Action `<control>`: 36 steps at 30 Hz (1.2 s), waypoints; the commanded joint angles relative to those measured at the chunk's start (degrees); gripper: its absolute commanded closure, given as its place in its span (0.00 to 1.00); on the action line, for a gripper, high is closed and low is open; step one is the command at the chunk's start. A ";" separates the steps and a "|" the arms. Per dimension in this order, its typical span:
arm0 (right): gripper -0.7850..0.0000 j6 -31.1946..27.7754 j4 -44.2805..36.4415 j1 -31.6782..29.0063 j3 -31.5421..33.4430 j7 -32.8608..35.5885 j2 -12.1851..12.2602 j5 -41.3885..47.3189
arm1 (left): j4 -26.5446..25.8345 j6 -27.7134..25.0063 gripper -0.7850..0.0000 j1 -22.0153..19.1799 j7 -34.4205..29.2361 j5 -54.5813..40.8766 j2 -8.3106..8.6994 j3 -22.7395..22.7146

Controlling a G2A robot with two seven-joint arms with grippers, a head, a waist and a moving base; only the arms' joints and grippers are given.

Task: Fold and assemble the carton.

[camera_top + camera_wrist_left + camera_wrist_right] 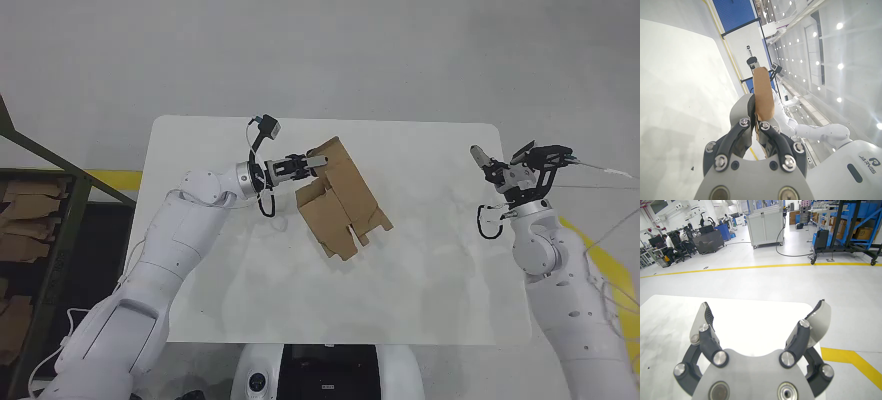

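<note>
Brown carton (pixel 340 200) lies flat, long axis slanting far-left to near-right.

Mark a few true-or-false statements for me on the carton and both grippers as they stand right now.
1. The left gripper is shut on an edge of the carton. True.
2. The right gripper grips the carton too. False: it is open and empty, by the right edge of the table, well apart from the carton.
3. The carton is a finished, closed box. False: it is only partly folded, with flaps sticking out.
4. The carton is near the middle of the table, on the left arm's side. True.
</note>
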 commanded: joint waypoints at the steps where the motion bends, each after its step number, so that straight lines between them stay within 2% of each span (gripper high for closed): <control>1: 0.00 0.00 0.00 0.00 0.00 0.00 0.00 0.00 | 0.00 0.00 1.00 0.00 0.00 0.00 0.00 0.00; 8: 0.00 -0.38 -0.48 -0.35 -0.23 0.50 -0.08 0.45 | 0.00 0.00 1.00 0.00 0.00 0.00 0.00 0.00; 14: 0.00 -5.58 -1.60 -0.89 -1.06 3.09 -0.26 2.14 | 0.00 0.00 1.00 0.00 0.00 0.00 0.00 0.00; 17: 0.00 -10.00 -1.90 -1.05 -1.84 4.51 -0.35 3.78 | 0.00 0.00 1.00 0.00 0.00 0.00 0.00 0.00; 23: 0.00 -24.81 -0.30 0.39 -4.93 11.01 -0.71 13.50 | 0.00 0.00 1.00 0.00 0.00 0.00 0.00 0.00; 26: 0.00 -30.08 1.74 1.65 -6.55 14.40 -0.91 18.69 | 0.00 0.00 1.00 0.00 0.00 0.00 0.00 0.00; 32: 0.00 -35.67 5.88 5.18 -11.77 27.92 -1.25 33.44 | 0.00 0.00 1.00 0.00 0.00 0.00 0.00 0.00; 36: 0.00 -34.39 8.59 9.35 -17.49 46.07 -1.34 50.00 | 0.00 0.00 1.00 0.00 0.00 0.00 0.00 0.00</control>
